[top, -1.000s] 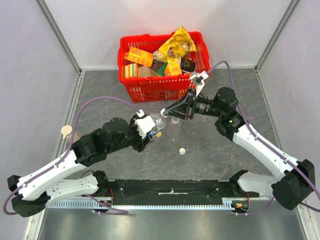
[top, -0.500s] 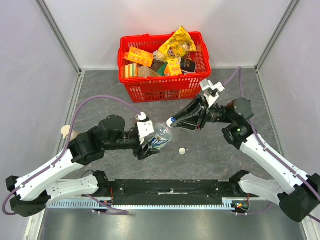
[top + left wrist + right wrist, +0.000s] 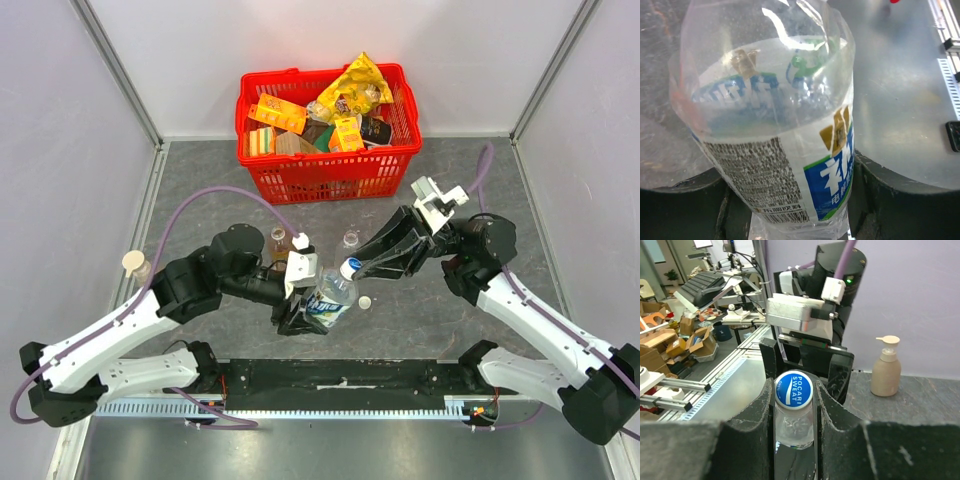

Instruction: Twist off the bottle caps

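A red basket [image 3: 330, 182] packed w/ snack packs is seen at the far side of the counter [image 3: 420, 325], approx. ctr. Btwn it and the grippers, what looks like a small brownish bottle [image 3: 279, 238] is stood upright, w/ a second, clear bottle [image 3: 350, 238] to its right; both are too small for more to be told. A beige pump bottle [image 3: 133, 262] is set well off by the left wall. A loose white cap [image 3: 366, 301] lies on the counter below the level of the held bottle [image 3: 326, 300] and the R gripper's tips. The bottle, clear w/ a blue-and-white label, is tilted, w/ its neck pointed far-right; it is held up off the counter. It is clamped round the body by the L gripper [image 3: 306, 314], and in the left wrist view a dark finger is pressed against each side of the label. The blue cap [image 3: 793, 389], printed POCARI SWEAT, is seated on the neck and faces the right wrist cam. It is pinched by the R gripper [image 3: 794, 407], narrowed to the cap's width, w/ a finger against each side of the cap. The L arm is run from its near-left base, bent at the elbow, w/ the forearm laid rightward toward ctr. The R arm is run from its near-right base up to a raised elbow, w/ the wrist angled left and toward the near edge, in line w/ the neck.
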